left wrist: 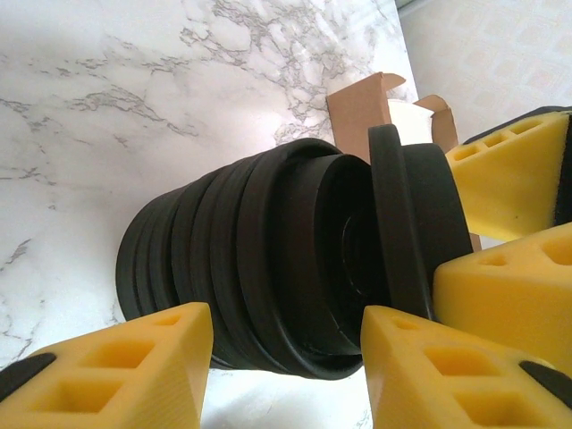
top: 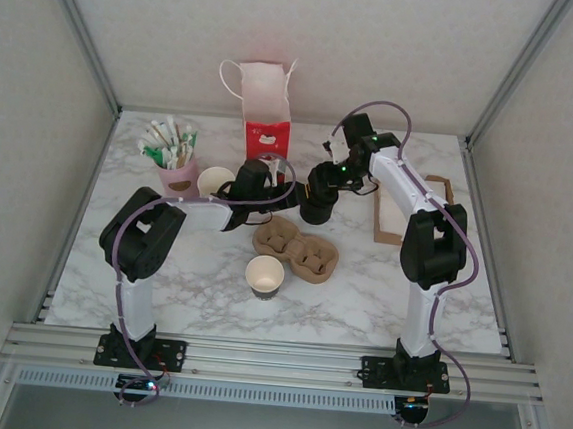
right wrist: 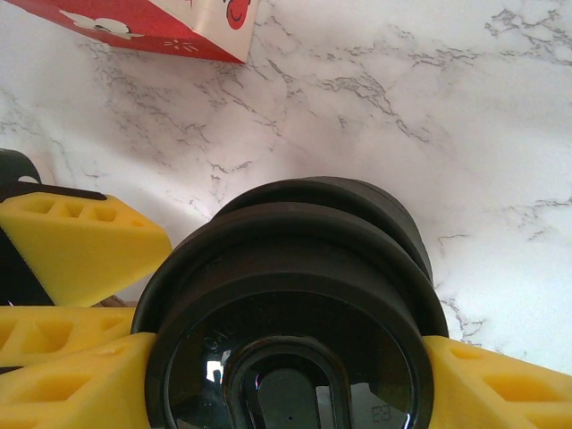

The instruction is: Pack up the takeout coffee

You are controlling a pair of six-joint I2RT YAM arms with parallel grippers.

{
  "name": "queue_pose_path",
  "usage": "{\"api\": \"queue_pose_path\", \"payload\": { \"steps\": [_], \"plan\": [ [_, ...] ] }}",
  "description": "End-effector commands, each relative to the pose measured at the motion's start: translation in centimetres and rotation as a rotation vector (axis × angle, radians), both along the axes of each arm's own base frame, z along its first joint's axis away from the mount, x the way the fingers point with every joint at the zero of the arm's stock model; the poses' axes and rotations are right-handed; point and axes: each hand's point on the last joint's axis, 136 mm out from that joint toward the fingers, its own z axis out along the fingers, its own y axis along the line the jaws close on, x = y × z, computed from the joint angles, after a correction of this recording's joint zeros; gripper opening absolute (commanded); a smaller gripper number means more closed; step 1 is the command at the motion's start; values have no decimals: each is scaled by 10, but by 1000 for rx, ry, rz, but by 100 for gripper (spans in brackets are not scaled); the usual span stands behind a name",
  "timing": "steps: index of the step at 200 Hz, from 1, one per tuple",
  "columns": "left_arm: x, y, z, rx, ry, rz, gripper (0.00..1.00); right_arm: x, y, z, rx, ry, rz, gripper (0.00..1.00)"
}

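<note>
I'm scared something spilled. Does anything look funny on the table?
No spill. One odd thing: the top lid stands apart from the black lid stack, not nested. The coffee cup stands upright with no lid.

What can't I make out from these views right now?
- Top view: lid stack mostly covered by both arms; grip contact unreadable.
- Top view: open cup too small to tell its fill.
- Right wrist: top lid cut off by the bottom edge.
- Left wrist: brown box partly hidden behind the stack.
</note>
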Motion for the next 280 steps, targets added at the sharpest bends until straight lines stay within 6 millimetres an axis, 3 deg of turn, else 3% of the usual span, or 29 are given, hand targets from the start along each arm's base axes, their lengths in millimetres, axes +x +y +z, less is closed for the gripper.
{"api": "queue_pose_path", "payload": {
  "steps": [1,24,115,148,180,208,245,280],
  "plan": [
    [1,10,-29,40,47,26,48,-3,3,9,25,16,-1,71],
    [1,9,-25,32,42,24,48,-2,0,10,10,11,-7,71],
    [-8,2,33,-9,-42,4,50,-3,-26,28,-95,-44,-86,71],
    [-18,0,75,-24,-115,-5,59,-12,-34,42,-109,-67,-104,71],
    [-34,4,116,-24,-186,-3,77,-26,-40,57,-100,-81,-116,71],
    [-56,16,149,-13,-253,8,99,-45,-39,69,-75,-95,-100,71],
    [-93,52,174,22,-326,60,100,-78,-27,80,-55,-103,-42,71],
    [-125,95,178,71,-374,152,100,-114,-2,85,-40,-103,46,71]
  ]
}}
